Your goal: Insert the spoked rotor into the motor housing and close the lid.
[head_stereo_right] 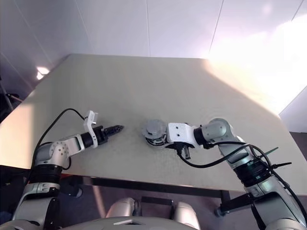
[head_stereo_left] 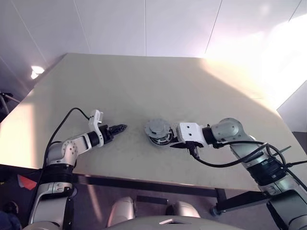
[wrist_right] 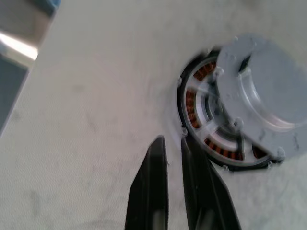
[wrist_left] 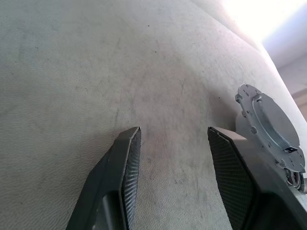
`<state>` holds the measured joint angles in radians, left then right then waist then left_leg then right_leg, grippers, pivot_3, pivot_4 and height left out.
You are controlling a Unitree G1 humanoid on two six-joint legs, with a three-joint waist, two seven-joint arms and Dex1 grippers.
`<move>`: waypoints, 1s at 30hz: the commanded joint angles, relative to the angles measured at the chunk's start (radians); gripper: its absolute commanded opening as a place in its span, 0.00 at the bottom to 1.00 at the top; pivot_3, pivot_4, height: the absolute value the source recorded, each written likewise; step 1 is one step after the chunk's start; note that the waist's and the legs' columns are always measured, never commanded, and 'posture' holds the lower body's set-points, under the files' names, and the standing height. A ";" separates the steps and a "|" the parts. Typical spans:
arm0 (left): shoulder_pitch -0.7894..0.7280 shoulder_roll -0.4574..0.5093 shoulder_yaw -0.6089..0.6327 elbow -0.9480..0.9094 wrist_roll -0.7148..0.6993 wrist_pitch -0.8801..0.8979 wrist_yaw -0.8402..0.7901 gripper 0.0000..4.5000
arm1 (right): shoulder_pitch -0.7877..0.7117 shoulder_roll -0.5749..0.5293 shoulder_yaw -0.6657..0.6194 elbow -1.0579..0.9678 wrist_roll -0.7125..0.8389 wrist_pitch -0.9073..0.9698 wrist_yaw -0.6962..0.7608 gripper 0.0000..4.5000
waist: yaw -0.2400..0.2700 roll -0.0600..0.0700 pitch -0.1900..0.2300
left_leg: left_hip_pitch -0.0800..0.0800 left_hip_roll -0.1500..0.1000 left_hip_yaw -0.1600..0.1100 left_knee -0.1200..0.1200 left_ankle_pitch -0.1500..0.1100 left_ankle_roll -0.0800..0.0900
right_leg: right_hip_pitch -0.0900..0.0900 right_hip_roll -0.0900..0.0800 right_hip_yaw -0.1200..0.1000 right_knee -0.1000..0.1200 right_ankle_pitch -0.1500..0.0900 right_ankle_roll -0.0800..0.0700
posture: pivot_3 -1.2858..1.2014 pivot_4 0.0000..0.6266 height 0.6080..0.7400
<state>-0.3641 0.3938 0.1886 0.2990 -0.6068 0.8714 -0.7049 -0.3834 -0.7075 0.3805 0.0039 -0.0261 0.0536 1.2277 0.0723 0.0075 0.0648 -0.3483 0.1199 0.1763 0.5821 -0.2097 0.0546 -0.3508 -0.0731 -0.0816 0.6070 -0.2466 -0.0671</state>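
Your closed, empty right pincer (wrist_right: 173,143) sits just beside the motor housing (wrist_right: 211,139), where the lid (wrist_right: 259,86) lies off-centre; the open left pincer (head_stereo_left: 118,128) waits well apart.

Both arms reach in over the tabletop (head_stereo_left: 144,86), tools facing each other.

The left tool (head_stereo_left: 121,127) points forward and toward the right, tilted slightly down, its two black fingers (wrist_left: 120,182) spread apart with bare tabletop between them. The right arm bends at the elbow so its forearm runs leftward; the right tool (wrist_right: 173,143) angles down to the left, its fingers (wrist_right: 153,187) nearly together with only a narrow gap, gripping nothing.
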 commanded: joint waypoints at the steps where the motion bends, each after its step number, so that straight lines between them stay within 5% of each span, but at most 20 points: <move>1: 0.022 0.019 -0.005 0.031 0.033 0.017 0.028 0.53 | 0.019 -0.005 -0.009 -0.015 0.015 -0.025 0.008 0.12 | -0.001 0.000 0.000 | 0.000 0.000 0.000 0.000 0.000 0.000 | 0.000 0.000 0.000 0.000 0.000 0.000 | 0.52 0.00 1.00; 30: 0.039 0.033 0.013 0.003 0.030 0.016 0.050 0.53 | -0.167 0.253 0.070 0.270 -0.055 -0.054 -0.030 0.12 | -0.019 0.000 -0.001 | 0.001 0.001 0.000 0.000 0.000 -0.001 | 0.000 0.001 0.000 0.001 0.000 0.000 | 0.52 0.00 1.00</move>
<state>-0.3451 0.4095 0.1965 0.2777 -0.6076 0.8721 -0.6904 -0.5157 -0.4746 0.4582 0.2662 -0.0778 -0.0001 1.2277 0.0535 0.0072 0.0642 -0.3475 0.1209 0.1761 0.5824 -0.2092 0.0538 -0.3507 -0.0720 -0.0815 0.6086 -0.2463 -0.0675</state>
